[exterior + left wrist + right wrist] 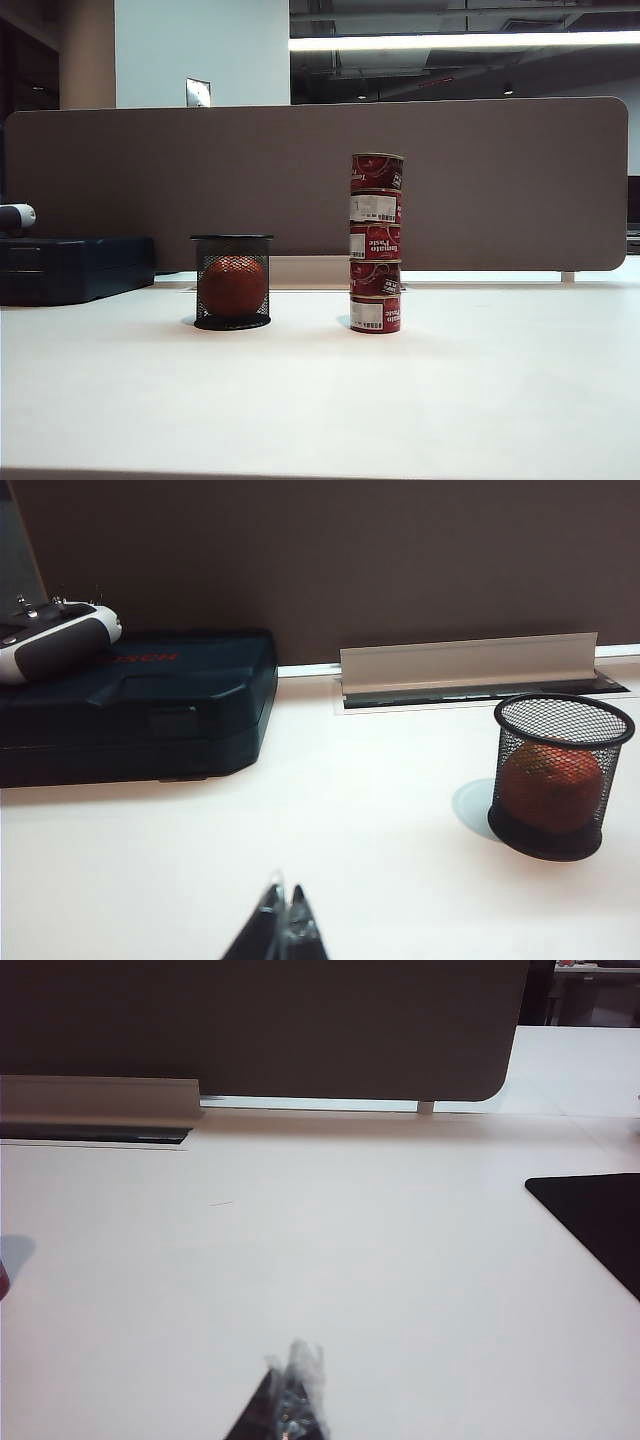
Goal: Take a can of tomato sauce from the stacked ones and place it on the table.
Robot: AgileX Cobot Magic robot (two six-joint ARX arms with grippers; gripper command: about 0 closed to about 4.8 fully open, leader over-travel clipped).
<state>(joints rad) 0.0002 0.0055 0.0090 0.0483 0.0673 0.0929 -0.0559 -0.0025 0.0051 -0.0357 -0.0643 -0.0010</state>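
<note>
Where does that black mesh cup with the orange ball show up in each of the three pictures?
Exterior view: the black mesh cup stands on the table, left of the stacked tomato paste cans.
Left wrist view: the cup sits at the right side, far from the left gripper.
Right wrist view: not in it.
Shared landmark: the brown-grey divider panel.

left gripper [283, 925]: dark tapered tips, clear covering | right gripper [290, 1395]: same

five red tins [376, 243] are counted in the stacked ones, one black mesh cup [232, 283] holding one orange-red ball [232, 286], one dark blue case [135, 705], and two grippers, left gripper [283, 930] and right gripper [290, 1400].
</note>
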